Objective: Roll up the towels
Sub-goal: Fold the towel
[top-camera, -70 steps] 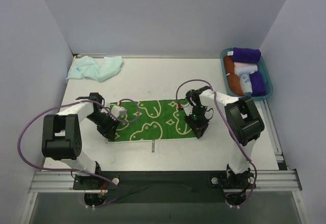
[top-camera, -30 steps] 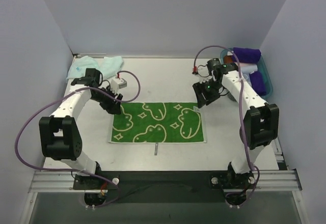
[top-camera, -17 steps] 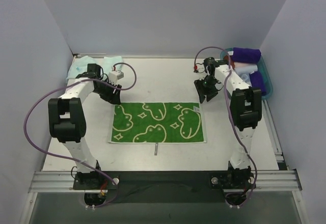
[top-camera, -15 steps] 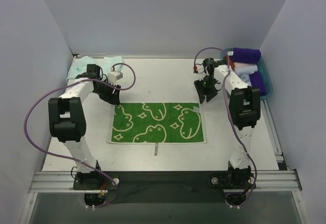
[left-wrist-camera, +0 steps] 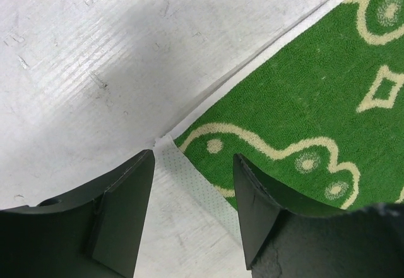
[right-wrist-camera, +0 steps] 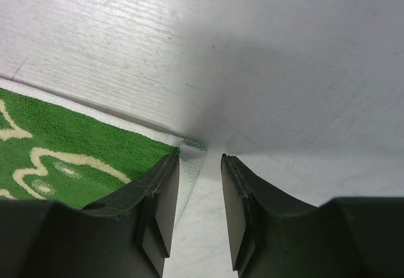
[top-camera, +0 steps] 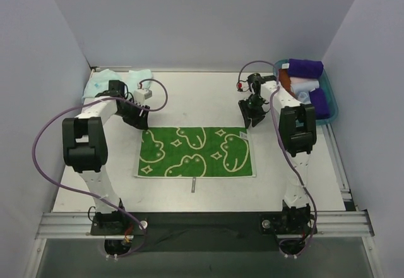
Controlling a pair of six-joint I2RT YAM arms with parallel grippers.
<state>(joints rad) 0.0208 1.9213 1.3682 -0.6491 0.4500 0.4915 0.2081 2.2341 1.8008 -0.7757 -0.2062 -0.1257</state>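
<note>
Towel (top-camera: 197, 152) lies flat at table (top-camera: 189, 98) centre; left end effector (top-camera: 140, 123), open, and right end effector (top-camera: 252, 120), narrowing, have moved to its 11 and 1 o'clock corners, both empty, so rolling likely starts next.

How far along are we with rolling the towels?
Done: the green towel lies spread flat. In hand: the left gripper and right gripper sit open at its two far corners, gripping nothing yet. Left: rolling that towel, then the aqua towel, crumpled at the table's far left corner.
</note>
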